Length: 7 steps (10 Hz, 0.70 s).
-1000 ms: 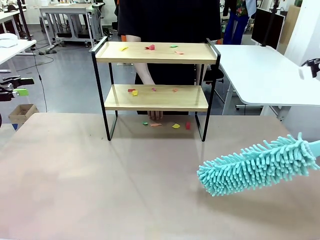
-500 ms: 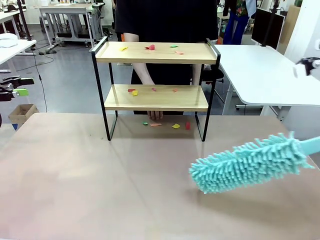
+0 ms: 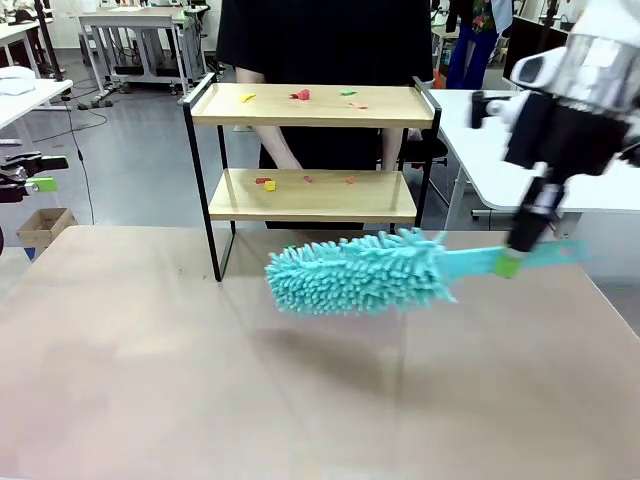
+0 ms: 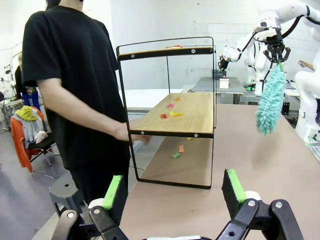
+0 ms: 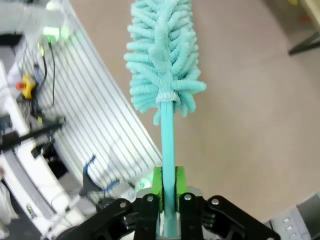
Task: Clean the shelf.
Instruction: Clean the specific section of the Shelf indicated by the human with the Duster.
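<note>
Clamped on the teal duster (image 3: 350, 272) handle, the right pincer (image 3: 510, 262) holds it level before the shelf (image 3: 310, 197), likely to sweep off its scraps (image 3: 268, 185); the left pincer (image 4: 173, 189) gapes apart.

Wood-and-metal shelf (image 3: 300, 200), fluffy cloth duster (image 3: 350, 272), matt table (image 3: 150, 380)

Black left gripper (image 4: 174, 180), green pads (image 4: 113, 192), apparently silver screws (image 4: 95, 211).

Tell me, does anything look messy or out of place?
Coloured scraps litter both boards of the shelf and the table under it. Nothing looks broken or tilted.
</note>
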Tool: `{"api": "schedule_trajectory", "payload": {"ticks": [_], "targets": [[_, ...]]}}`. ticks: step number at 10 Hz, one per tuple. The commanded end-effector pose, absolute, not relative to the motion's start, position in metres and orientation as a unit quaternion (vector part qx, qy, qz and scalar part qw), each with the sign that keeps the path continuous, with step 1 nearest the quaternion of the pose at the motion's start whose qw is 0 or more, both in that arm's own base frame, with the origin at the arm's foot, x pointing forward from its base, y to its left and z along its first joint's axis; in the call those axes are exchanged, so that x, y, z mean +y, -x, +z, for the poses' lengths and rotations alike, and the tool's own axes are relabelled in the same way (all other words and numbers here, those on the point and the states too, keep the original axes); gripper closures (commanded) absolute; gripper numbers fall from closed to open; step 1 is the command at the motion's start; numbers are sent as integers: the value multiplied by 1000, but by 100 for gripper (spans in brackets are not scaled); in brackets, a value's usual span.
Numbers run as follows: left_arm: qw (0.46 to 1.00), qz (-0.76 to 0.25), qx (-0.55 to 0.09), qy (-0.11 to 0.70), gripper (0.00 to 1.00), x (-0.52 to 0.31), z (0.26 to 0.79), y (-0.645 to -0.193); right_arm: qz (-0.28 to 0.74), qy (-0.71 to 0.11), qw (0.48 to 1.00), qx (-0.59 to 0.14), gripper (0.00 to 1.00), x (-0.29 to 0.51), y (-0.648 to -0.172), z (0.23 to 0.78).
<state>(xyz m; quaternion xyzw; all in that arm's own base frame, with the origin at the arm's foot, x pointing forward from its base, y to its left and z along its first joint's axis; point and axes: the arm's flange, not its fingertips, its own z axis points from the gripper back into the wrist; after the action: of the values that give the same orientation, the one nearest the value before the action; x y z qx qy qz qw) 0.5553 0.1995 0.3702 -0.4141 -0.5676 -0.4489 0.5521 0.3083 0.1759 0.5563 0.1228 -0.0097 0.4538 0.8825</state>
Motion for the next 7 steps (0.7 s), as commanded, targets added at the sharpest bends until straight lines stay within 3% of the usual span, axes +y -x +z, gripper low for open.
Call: {"api": "schedule_trajectory", "payload": {"ticks": [1, 5, 6, 7], "targets": [[551, -450, -569, 413, 0, 199, 374, -554, 393, -109, 911, -67, 87, 215, -302, 526], [551, -450, -569, 413, 0, 199, 374, -554, 327, -110, 931, -123, 87, 269, -296, 489], [551, -450, -569, 413, 0, 199, 374, -554, 348, -111, 926, -92, 87, 263, -291, 494], [551, -450, -569, 413, 0, 199, 374, -554, 345, -96, 928, -105, 87, 264, -296, 494]]}}
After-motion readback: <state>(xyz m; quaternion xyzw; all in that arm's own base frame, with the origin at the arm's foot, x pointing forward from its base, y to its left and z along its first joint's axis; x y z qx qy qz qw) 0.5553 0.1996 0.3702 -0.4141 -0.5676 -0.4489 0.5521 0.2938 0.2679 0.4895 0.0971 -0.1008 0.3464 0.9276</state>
